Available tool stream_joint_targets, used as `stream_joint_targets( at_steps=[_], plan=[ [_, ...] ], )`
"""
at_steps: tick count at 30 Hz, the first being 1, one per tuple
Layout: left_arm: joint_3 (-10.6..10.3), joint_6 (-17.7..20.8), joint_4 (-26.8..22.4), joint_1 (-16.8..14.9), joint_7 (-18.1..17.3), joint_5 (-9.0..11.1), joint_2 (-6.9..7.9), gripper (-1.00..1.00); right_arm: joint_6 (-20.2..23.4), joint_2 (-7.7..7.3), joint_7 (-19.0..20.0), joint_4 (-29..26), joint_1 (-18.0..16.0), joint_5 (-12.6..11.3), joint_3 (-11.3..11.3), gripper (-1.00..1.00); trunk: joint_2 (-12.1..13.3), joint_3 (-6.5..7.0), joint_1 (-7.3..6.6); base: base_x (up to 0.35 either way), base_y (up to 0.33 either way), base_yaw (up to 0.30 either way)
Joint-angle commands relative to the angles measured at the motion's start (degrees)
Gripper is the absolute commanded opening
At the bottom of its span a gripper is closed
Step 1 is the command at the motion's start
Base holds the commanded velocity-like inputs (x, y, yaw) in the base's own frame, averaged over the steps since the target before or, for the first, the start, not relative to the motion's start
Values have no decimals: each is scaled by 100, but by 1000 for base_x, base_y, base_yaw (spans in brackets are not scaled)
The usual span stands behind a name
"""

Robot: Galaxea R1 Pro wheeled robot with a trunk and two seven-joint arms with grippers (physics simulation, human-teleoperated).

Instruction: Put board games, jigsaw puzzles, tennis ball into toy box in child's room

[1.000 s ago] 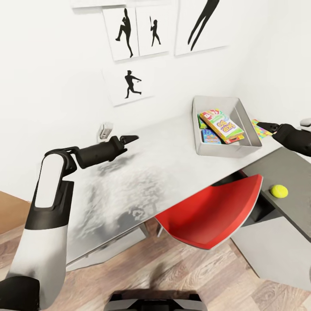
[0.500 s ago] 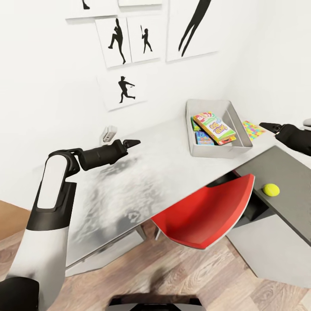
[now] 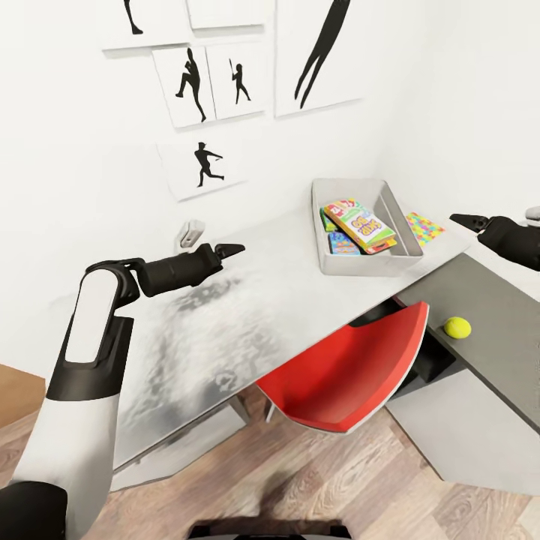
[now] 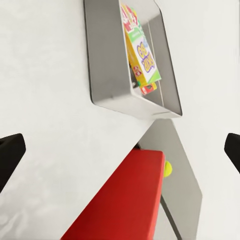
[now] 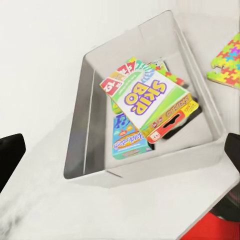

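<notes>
One toy box (image 3: 358, 264) sits on the surface (image 3: 285, 300) toward its far right corner, close to the wall, and holds two board games and a jigsaw puzzle: the Skip-Bo box (image 5: 145, 97) lies tilted on top, a teal-blue box (image 5: 127, 140) under its near end, and the green-edged puzzle (image 5: 150, 67) peeks out beneath. The other jigsaw puzzle (image 3: 424, 226) shows, flat on the surface just beyond the box's right wall. One tennis ball (image 3: 457, 327) rests on the dark grey panel (image 3: 487, 315) past the surface's right edge, beside the one red chair (image 3: 349, 375) tucked under the front edge. Five black silhouette pictures (image 3: 199, 161) hang on the wall. The left gripper (image 3: 227, 250) hovers over the left part of the surface, its fingers (image 4: 10, 155) spread wide in the left wrist view, holding and touching nothing; its arm is bent at the elbow and reaches forward, level. The right gripper (image 3: 469, 221) points leftward above the right edge, fingers (image 5: 10, 155) likewise wide apart and empty.
</notes>
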Motion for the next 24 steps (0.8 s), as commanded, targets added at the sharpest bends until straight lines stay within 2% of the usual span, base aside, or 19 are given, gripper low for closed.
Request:
stream_joint_targets(
  at_steps=[1, 7, 13, 24],
  plan=[
    [-6, 4, -5, -3, 58, 56, 5, 100, 23, 0, -68, 45, -2, -50, 9, 100, -9, 1, 4, 0, 0, -92],
    [-10, 4, -5, 1, 53, 56, 7, 100, 23, -3, -84, 277, 9, -36, 60, 100, -9, 56, 4, 0, 0, -93],
    [-11, 4, -5, 4, 47, 57, 4, 100, 23, -5, -92, 628, 22, -17, 237, 100, -9, 111, 4, 0, 0, -94],
    [-3, 4, -5, 5, 41, 60, 3, 100, 23, -1, -93, 725, 195, -6, 417, 100, -9, 211, 4, 0, 0, -95]
  ],
)
